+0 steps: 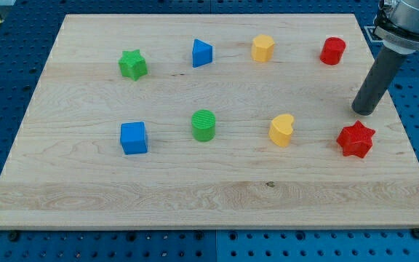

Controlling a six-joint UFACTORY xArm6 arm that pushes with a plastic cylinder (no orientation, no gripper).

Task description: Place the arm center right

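My dark rod comes down from the view's top right, and my tip point(364, 111) rests on the wooden board point(209, 196) near its right edge, at about mid height. The tip is just above the red star point(356, 139) and below and right of the red cylinder-like block point(332, 51). It touches no block. The yellow heart-like block point(282, 130) lies to the tip's left.
Top row from the view's left: green star point(132, 65), blue triangular block point(201, 53), yellow block point(262, 48). Lower row: blue cube point(133, 137), green cylinder point(204, 125). A blue perforated table point(6, 87) surrounds the board.
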